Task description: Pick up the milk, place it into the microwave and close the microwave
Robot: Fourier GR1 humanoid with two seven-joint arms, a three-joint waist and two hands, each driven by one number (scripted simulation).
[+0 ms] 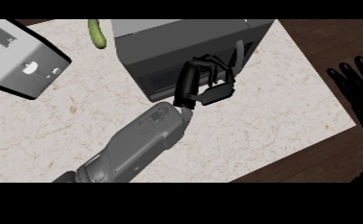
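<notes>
On the pale marble counter stands the grey microwave, with a grey toaster at far left, the left hand pressed to the microwave's front with fingers curled, the right hand resting open at the right edge, a green cucumber beside the microwave, and the milk out of sight.

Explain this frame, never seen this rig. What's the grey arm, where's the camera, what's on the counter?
One view, from the robot's head, looking steeply down at a marble counter. The grey forearm ends in the left robot hand, black, fingers curled at the front of the dark grey microwave. Whether it holds anything I cannot tell; no milk shows. The right robot hand rests open at the right edge. Also there: a green cucumber-like vegetable and a grey toaster-like appliance on the left.
</notes>
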